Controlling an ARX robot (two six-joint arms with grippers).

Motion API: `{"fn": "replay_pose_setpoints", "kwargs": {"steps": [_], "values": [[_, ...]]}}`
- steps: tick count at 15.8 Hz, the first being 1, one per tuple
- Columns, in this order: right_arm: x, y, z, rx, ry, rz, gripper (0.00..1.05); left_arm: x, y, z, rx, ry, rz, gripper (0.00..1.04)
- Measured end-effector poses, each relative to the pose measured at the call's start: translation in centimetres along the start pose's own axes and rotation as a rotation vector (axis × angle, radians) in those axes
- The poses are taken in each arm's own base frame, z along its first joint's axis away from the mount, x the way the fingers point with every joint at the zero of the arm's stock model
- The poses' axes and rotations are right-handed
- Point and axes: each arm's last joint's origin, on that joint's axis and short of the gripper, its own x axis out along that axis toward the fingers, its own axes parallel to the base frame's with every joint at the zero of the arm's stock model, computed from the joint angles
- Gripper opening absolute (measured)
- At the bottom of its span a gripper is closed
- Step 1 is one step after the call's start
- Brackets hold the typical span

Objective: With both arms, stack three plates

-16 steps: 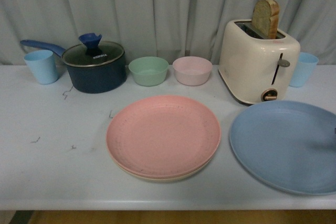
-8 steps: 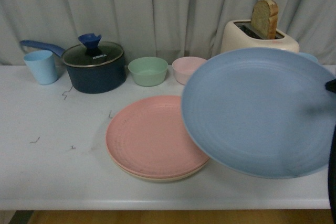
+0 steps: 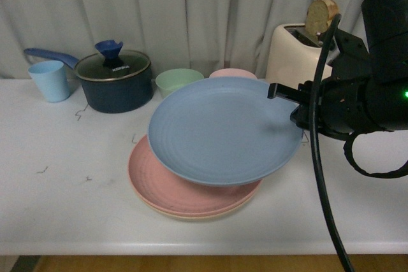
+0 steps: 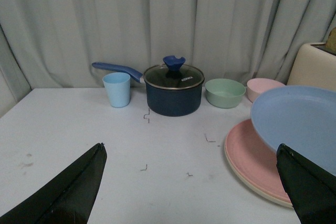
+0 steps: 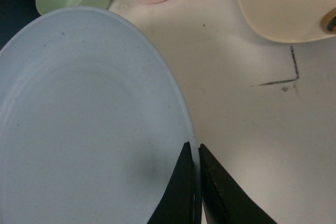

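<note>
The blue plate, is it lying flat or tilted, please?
Tilted: right claw grips blue plate at its rim, that side higher over the pink plate.

Faint rings mark the blue plate (image 3: 223, 132) and the pink plate (image 3: 159, 183). There is a cream plate (image 3: 185, 216) and a dark blue pot (image 3: 115, 90).

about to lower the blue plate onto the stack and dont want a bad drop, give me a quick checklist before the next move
1. right gripper shut on the blue plate rim: ok
2. pink plate seated on the beige plate: ok
3. blue plate centred over the pink plate: not ok, it looks offset toward the robot's right
4. left gripper open, empty, apart from the plates: ok
5. blue plate's far edge clear of the green bowl and pink bowl: cannot tell, it overlaps them in the front view
</note>
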Motion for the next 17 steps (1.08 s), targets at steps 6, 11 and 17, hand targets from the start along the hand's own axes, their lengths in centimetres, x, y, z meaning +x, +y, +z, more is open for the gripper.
{"fn": "replay_pose_setpoints", "kwargs": {"steps": [6, 11, 17], "values": [[2.7, 2.8, -2.1, -0.041, 0.062, -0.015, 0.03, 0.0, 0.0, 0.0, 0.0, 0.0, 0.0, 0.98], [3.1, 2.9, -2.3, -0.045, 0.048, -0.039, 0.23, 0.0, 0.0, 0.0, 0.0, 0.0, 0.0, 0.98], [-1.9, 0.2, -0.8, 0.079, -0.075, -0.061, 0.92, 0.0, 0.0, 0.0, 0.0, 0.0, 0.0, 0.98]]}}
